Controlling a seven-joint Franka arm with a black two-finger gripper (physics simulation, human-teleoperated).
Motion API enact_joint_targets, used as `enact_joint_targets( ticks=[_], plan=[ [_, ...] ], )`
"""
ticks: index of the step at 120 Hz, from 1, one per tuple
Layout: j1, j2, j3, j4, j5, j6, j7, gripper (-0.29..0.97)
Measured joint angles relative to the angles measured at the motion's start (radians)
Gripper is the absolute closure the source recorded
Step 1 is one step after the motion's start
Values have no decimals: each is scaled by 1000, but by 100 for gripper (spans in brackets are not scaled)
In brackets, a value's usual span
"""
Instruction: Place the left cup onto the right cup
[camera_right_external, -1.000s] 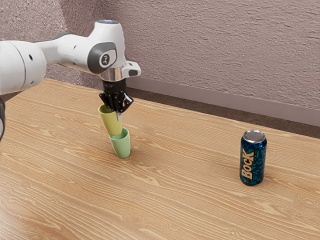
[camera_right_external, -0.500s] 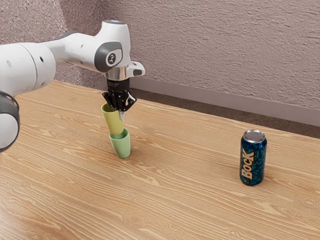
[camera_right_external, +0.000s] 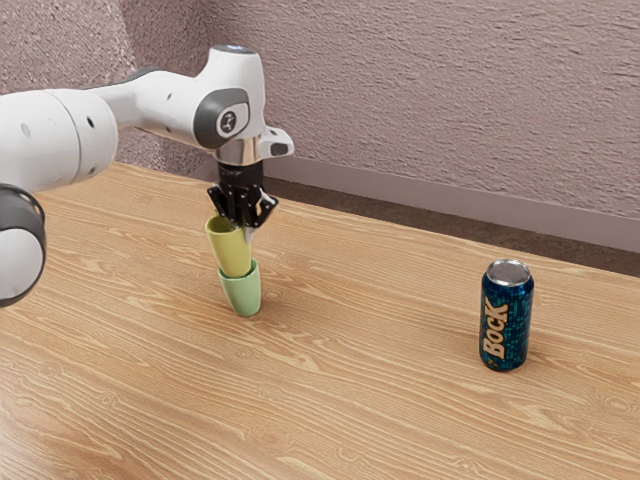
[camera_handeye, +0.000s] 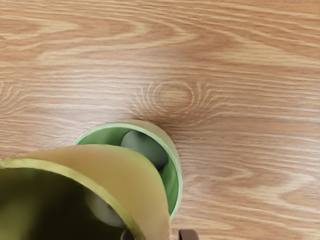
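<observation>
A yellow-green cup (camera_right_external: 229, 247) hangs tilted, its base dipping into the mouth of a light green cup (camera_right_external: 242, 290) that stands on the wooden table (camera_right_external: 350, 350). My gripper (camera_right_external: 243, 224) is shut on the yellow-green cup's rim, one finger inside and one outside. In the wrist view the yellow-green cup (camera_handeye: 95, 190) looms large just under my hand and overlaps the light green cup (camera_handeye: 167, 165), whose inside bottom still shows.
A blue drinks can (camera_right_external: 506, 315) marked BOCK stands upright on the table toward the exterior view's right, well apart from the cups. A textured wall (camera_right_external: 450, 90) runs behind the table's far edge.
My hand has shifted slightly toward the exterior view's right and lowered a little, carrying the yellow-green cup closer over and into the light green cup. The can has not moved.
</observation>
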Motion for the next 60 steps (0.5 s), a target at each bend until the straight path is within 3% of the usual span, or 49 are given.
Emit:
enact_joint_targets(
  ticks=[12,25,60],
  plan=[
    [-4,4,0,13,-2,-4,-1,38],
    [-5,4,1,39,-2,-14,-2,23],
    [-5,-223,-49,67,-65,-125,50,6]
  ],
)
